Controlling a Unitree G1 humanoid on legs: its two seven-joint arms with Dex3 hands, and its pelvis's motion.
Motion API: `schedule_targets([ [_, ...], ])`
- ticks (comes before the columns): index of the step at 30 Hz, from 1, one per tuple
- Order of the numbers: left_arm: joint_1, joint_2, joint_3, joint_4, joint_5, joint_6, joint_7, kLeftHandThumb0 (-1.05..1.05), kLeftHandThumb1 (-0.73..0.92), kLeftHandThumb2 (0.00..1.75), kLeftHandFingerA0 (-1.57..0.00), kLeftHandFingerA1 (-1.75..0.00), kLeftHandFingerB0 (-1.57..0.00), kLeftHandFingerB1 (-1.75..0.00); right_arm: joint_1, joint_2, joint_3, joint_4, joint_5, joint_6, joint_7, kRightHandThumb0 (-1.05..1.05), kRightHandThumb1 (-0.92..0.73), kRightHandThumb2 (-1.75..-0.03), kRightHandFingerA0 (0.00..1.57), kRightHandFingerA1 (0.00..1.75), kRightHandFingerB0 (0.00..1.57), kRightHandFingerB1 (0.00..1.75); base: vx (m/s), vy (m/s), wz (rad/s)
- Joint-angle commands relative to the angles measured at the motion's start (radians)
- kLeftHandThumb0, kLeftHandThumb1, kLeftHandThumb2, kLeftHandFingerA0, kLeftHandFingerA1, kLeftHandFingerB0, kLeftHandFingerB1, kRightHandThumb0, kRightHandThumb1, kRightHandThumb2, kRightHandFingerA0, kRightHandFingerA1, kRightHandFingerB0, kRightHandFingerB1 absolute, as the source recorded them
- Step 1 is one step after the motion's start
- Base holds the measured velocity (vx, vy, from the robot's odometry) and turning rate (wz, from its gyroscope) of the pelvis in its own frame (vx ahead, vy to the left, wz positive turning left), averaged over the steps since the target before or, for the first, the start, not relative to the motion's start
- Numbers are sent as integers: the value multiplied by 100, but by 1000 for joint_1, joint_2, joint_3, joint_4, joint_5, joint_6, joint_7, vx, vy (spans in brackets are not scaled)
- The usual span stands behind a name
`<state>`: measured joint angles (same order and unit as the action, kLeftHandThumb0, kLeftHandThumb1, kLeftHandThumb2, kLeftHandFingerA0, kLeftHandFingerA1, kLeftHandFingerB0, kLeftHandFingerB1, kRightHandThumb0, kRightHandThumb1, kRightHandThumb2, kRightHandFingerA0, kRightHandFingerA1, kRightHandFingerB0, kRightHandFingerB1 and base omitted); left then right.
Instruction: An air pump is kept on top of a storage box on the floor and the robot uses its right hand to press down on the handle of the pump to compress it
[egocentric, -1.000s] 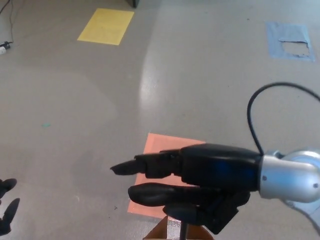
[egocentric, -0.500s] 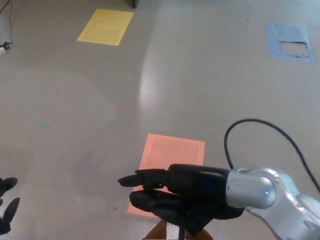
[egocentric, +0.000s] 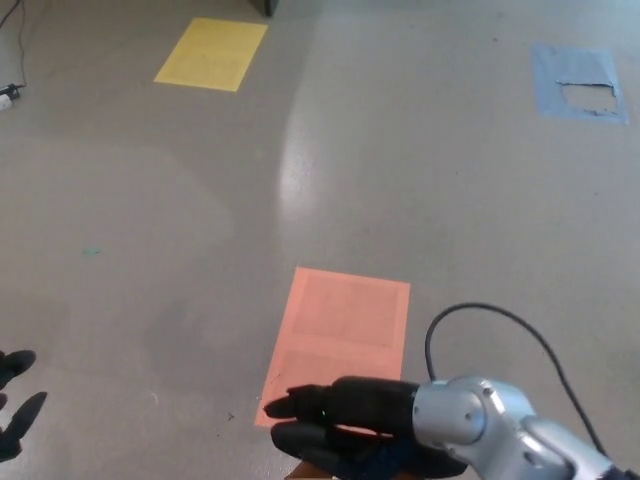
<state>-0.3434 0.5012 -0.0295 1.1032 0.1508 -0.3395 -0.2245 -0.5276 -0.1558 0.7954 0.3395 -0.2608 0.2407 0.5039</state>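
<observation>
Reaching in from the lower right, the right robot hand (egocentric: 345, 430) sits at the bottom edge of the head view, fingers (egocentric: 300, 403) extended leftward over the orange floor patch (egocentric: 345, 320). Its grip state cannot be determined. The pump and box are hidden beneath the hand or out of frame. The left robot hand (egocentric: 15, 400) shows only spread fingertips at the left edge, holding nothing.

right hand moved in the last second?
Yes. The right hand has dropped toward the bottom edge of the view: it covered the near half of the orange floor patch before, and now overlaps only its near edge.
</observation>
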Motion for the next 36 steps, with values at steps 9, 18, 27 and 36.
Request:
schedule_targets([
  [9, 6, 15, 22, 2, -14, -41, -1, -69, 92, 75, -8, -28, -6, -23, -51, 212, 20, 726, -144, -157, -395, -88, -80, -115, 9, 32, 9, 25, 0, 0, 0],
  [18, 19, 14, 21, 0, -10, -52, 3, -68, 92, 74, -9, -28, -8, -24, -43, 239, 14, 862, -164, -207, -485, -85, -77, -114, 13, 44, 4, 33, 0, 0, 0],
  [27, 31, 14, 17, -6, -8, -54, -9, -34, 58, 114, 0, -48, 0, -47, -50, 261, 22, 928, -195, -235, -491, -83, -75, -114, 11, 44, 4, 34, 0, 0, 0],
  [36, 56, 23, 44, -22, -32, -70, -40, -34, 58, 114, 0, -48, 0, -47, -75, 299, -6, 984, -227, -245, -493, -86, -92, -72, 14, 27, 11, 25, 0, 0, 0],
])
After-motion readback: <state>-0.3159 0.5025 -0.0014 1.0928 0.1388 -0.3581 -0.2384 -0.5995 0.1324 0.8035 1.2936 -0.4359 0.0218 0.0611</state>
